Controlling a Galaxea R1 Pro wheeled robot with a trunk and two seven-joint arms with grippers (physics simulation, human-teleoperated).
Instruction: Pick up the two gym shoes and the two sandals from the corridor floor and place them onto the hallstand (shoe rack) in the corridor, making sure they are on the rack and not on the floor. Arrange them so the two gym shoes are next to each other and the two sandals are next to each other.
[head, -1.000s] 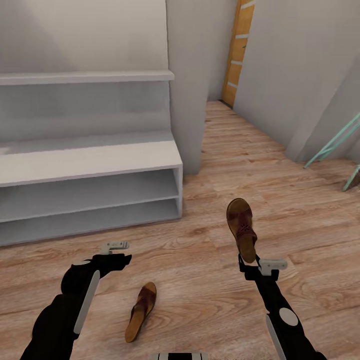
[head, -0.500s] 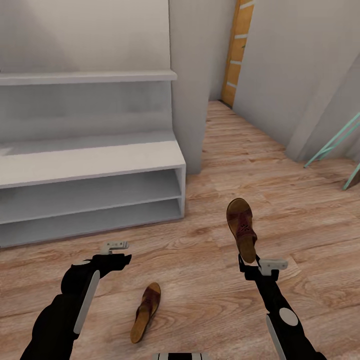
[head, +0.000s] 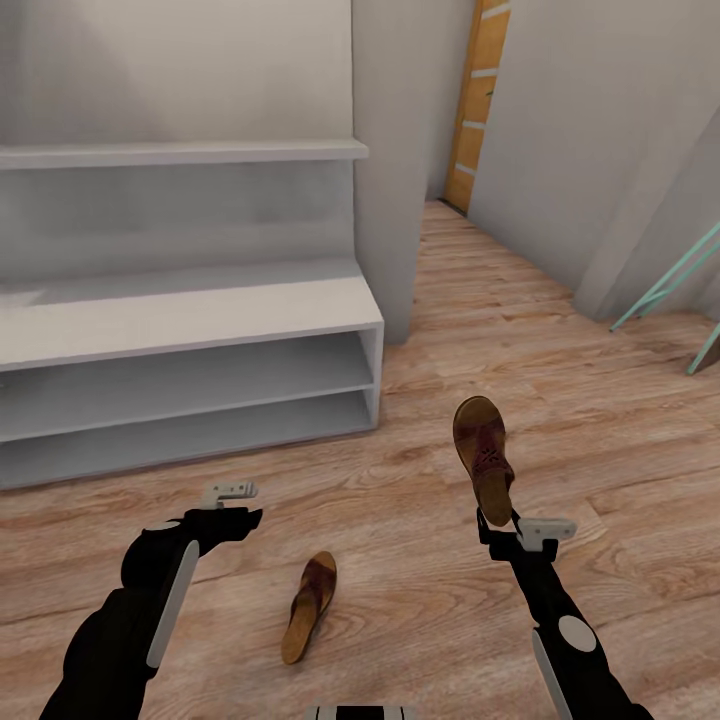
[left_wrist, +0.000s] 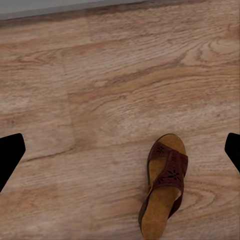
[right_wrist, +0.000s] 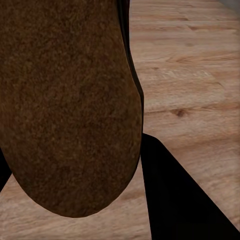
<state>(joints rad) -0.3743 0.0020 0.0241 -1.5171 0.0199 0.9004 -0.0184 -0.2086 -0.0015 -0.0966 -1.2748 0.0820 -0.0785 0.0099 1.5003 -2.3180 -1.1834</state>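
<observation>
Sandals are the task's things in sight, one held and one lying loose. The right gripper (head: 497, 519) is clamped on the heel end of a reddish-brown sandal (head: 482, 456), which stands up from the fingers with its toe end pointing away from the robot, raised above the corridor floor (head: 560, 400). In the right wrist view the brown insole of this held sandal (right_wrist: 65, 100) looms close, with a dark finger (right_wrist: 180, 200) pressed along its edge.

The second sandal (head: 310, 607) lies on the floor planks between the two arms, flat on its sole, nearer to the robot than either gripper. The left gripper (head: 232, 506) hovers above the floor with nothing in it, its fingers spread wide; in the left wrist view the fingertips (left_wrist: 10, 155) show at both edges of the picture, and the loose sandal (left_wrist: 164, 192) lies on the wood between them, well apart from each.

The hallstand (head: 200, 320) stands against the wall ahead of the left arm, its thick top and two lower tiers bare.
</observation>
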